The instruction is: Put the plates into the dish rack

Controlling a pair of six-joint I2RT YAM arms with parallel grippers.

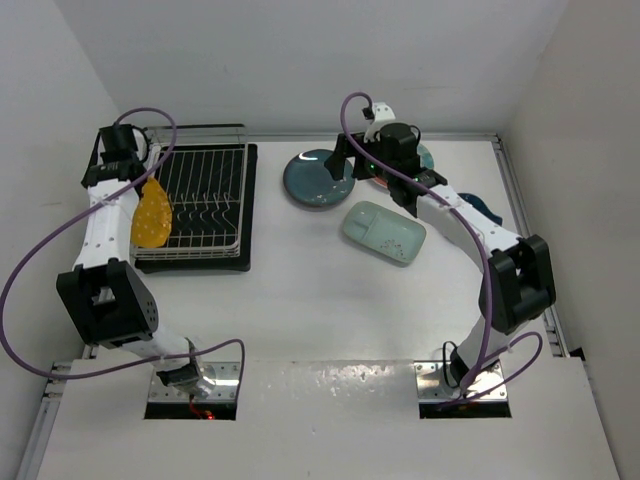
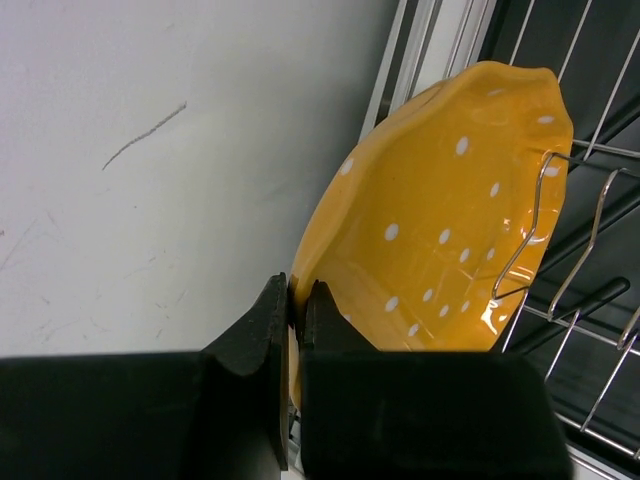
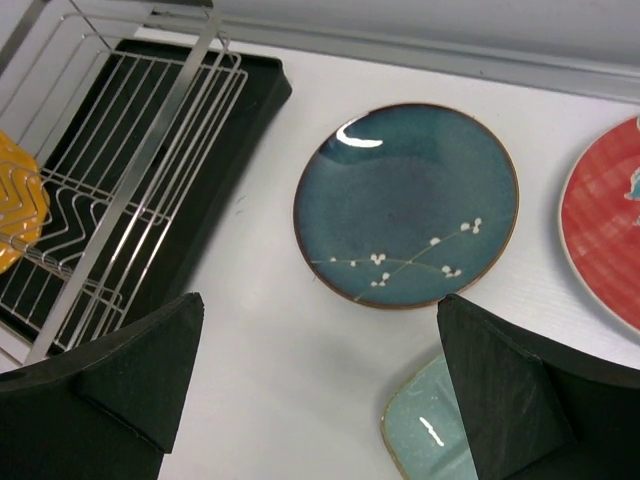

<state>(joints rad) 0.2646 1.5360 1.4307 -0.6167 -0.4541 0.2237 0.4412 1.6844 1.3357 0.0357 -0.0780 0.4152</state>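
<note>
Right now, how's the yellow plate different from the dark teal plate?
The yellow plate has dots and a wavy edge; the dark teal plate is round with blossoms. The yellow plate is held on edge at the dish rack by the left gripper; the dark teal plate lies flat on the table.

The yellow plate (image 2: 440, 220) vanishes at its lower rim between and behind the left fingers (image 2: 250, 340), so the depth of the grip is hidden. Those fingers are dark and blurred. To their right the rack (image 2: 590, 290) runs off the frame.

Past the right fingers (image 3: 500, 400), to their right, the red plate (image 3: 605, 230) is cut by the edge. Between them the green plate (image 3: 420, 440) is cut at the bottom and sits partly behind one finger.

From above, the right gripper (image 1: 372, 168) covers most of the red plate. The right arm (image 1: 470, 225) hides part of the blue plate (image 1: 488, 208).
</note>
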